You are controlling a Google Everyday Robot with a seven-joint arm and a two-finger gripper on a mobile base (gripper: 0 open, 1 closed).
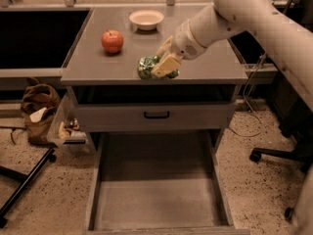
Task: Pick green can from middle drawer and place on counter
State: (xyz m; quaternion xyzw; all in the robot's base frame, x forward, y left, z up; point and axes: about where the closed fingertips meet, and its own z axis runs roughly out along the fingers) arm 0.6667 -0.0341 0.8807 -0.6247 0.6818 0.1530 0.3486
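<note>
Gripper point(160, 66) pinched the can point(145, 68) at the counter's point(210, 65) near edge.
The can was shiny green, dented, with pale markings; the apple point(112, 41) and bowl point(146, 19) sat farther back, the drawer point(156, 202) stood open below.

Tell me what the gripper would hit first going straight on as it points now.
The gripper, shut on the green can, points down-left; it would probably meet the counter near its front edge first, though depth is unclear.
</note>
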